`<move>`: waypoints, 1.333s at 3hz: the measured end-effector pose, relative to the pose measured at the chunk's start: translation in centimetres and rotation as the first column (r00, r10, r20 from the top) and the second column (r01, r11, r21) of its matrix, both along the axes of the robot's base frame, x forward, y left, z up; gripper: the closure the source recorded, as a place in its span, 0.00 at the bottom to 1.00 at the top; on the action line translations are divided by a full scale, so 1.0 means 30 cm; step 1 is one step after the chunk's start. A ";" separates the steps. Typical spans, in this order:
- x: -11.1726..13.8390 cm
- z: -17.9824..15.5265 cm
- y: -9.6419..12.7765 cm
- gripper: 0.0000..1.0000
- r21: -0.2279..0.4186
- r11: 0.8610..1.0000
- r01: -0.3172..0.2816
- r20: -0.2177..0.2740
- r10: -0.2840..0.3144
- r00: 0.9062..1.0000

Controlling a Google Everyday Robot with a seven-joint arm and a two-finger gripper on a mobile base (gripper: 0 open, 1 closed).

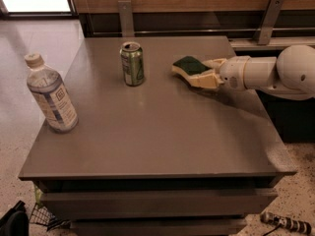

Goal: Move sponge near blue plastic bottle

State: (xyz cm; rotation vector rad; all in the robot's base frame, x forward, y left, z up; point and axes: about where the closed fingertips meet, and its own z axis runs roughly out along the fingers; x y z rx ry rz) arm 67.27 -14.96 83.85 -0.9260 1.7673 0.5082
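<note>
Nearest, at the front-left of the table (162, 146), the blue plastic bottle (50, 95) stands upright with its cap on. It is the landmark the sponge has to end up beside, and the tabletop around its base gives room to set something down. Farther back, near the middle, the green can (132, 64) stands upright between bottle and sponge, so a carry across the table probably has to pass in front of it or over it. Farther back and to the right, the sponge (189, 64) lies well apart from the bottle, dark green side up. The gripper (199, 72) reaches in from the right on the white arm (268, 73). Its jaws look closed on the sponge's right end, one finger behind and one in front, and the left end juts free toward the can. A shadow beneath suggests it is held just off the table.
</note>
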 end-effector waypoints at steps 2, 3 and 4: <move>-0.232 0.224 0.113 1.00 -0.042 0.997 -0.072 -0.009 0.072 0.997; -0.406 0.264 0.259 1.00 -0.040 0.988 -0.151 -0.006 0.151 0.989; -0.510 0.244 0.372 1.00 -0.044 0.976 -0.213 -0.009 0.212 0.977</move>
